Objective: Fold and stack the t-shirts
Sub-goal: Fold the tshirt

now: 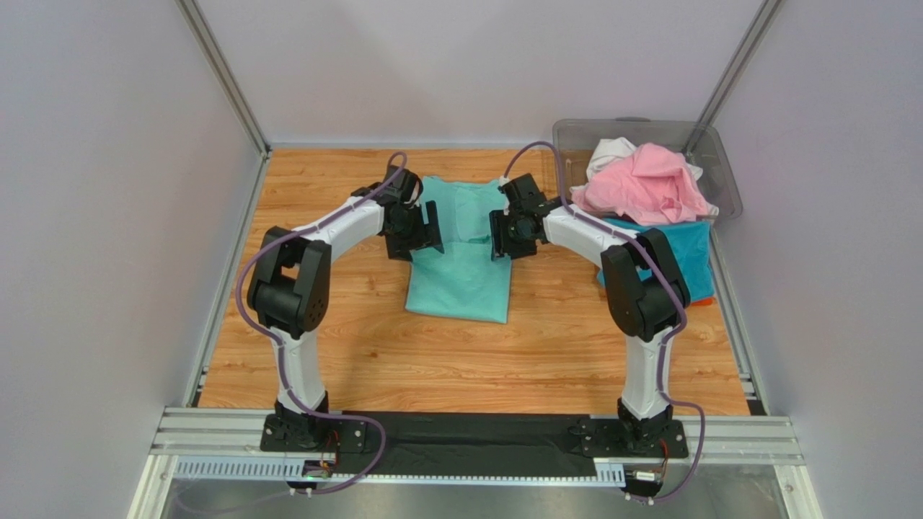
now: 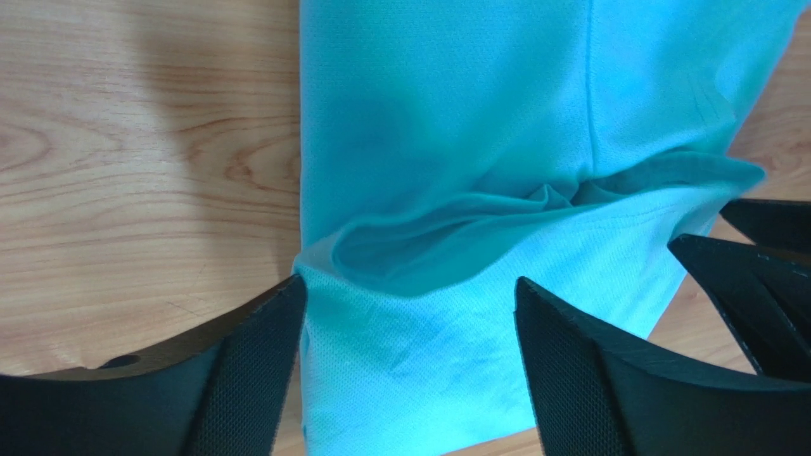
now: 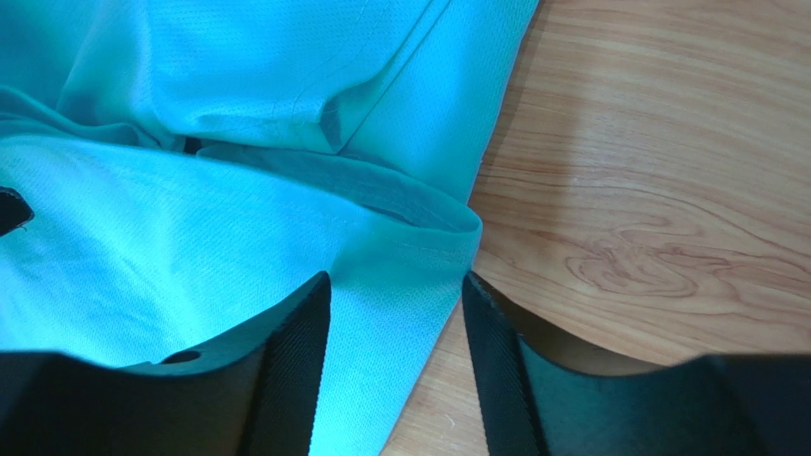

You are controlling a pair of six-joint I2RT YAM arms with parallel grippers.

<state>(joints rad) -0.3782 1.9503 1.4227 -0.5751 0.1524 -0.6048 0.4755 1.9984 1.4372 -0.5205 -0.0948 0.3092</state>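
The mint green t-shirt [image 1: 464,260] lies folded into a long strip on the wooden table, its far part bunched between my two grippers. My left gripper [image 1: 425,236] is open over the shirt's left edge; in the left wrist view [image 2: 409,304] the cloth [image 2: 457,142] lies flat between the spread fingers. My right gripper [image 1: 505,229] is open over the shirt's right edge; in the right wrist view [image 3: 395,294] the cloth's hem [image 3: 409,256] lies between the fingers, unpinched. Pink [image 1: 639,184] and white [image 1: 612,151] shirts sit in the bin, a teal blue one [image 1: 677,254] hangs over its front.
The clear grey plastic bin [image 1: 726,173] stands at the back right corner. A bit of orange cloth [image 1: 704,302] shows under the teal shirt. Metal frame rails [image 1: 222,76] and grey walls bound the table. Bare wood lies in front of the green shirt.
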